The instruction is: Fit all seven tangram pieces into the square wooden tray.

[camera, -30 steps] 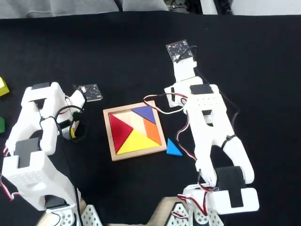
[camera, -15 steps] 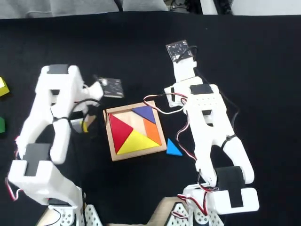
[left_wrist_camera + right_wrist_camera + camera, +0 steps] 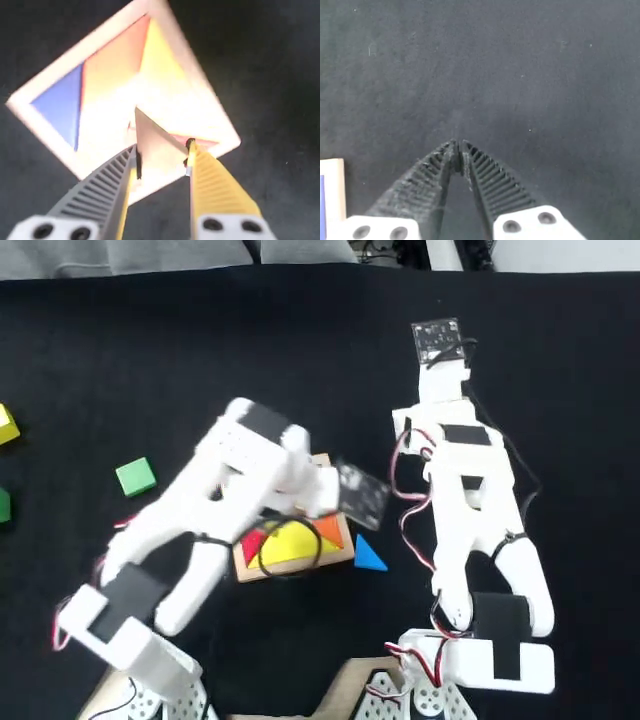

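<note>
Left gripper (image 3: 162,150) was clamped on a pale triangular piece (image 3: 152,137), held upright between the two fingers; its colour was washed out. The piece sat directly above the square wooden tray (image 3: 50,134), over the edge of it nearest the gripper. Inside the tray were a blue piece (image 3: 60,102) towards the left of the left wrist view, with orange-red and yellow pieces above centre. In the high view the left arm (image 3: 230,490) lay diagonally across the centre, covering the tray's upper part; red, yellow and orange pieces showed below it. A loose blue triangle (image 3: 368,556) lay on the black cloth just beside the tray's lower right corner, apart from both grippers. Right gripper (image 3: 456,150) was closed, fingertips touching, holding nothing, over bare cloth. The right arm (image 3: 470,490) stood right of the tray. A green cube (image 3: 135,477) lay left of centre and a yellow cube (image 3: 5,425) at the left edge.
</note>
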You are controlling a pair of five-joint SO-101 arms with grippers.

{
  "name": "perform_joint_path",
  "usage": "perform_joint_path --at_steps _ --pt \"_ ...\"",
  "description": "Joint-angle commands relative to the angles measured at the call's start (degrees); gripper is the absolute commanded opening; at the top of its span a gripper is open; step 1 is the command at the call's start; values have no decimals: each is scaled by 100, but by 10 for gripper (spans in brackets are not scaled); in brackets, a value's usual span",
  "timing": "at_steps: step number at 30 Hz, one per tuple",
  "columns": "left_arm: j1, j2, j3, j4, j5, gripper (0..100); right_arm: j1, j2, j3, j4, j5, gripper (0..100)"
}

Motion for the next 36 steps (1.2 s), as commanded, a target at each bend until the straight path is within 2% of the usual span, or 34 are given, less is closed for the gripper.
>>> perform_joint_path --at_steps 1,12,14,19,28,30,33,36 --pt "233 352 -242 -255 -185 105 62 -312 -31 -141 -53 11" --pt "189 756 -242 -457 -176 109 62 -312 -40 -141 -53 11" --pt "189 756 -251 -466 9 116 62 -312 -40 -141 -53 11" --pt "127 818 -462 -440 492 242 62 -312 -40 -141 -53 11" --pt "92 756 -479 -457 492 232 70 -356 -31 -141 -53 11" --pt "13 747 -611 -308 545 230 185 -365 -66 -97 -53 11" --pt "-268 703 -1077 343 747 229 527 -558 -242 -9 -62 11" --pt "-655 545 -1385 879 738 180 923 -998 -470 466 -413 11"
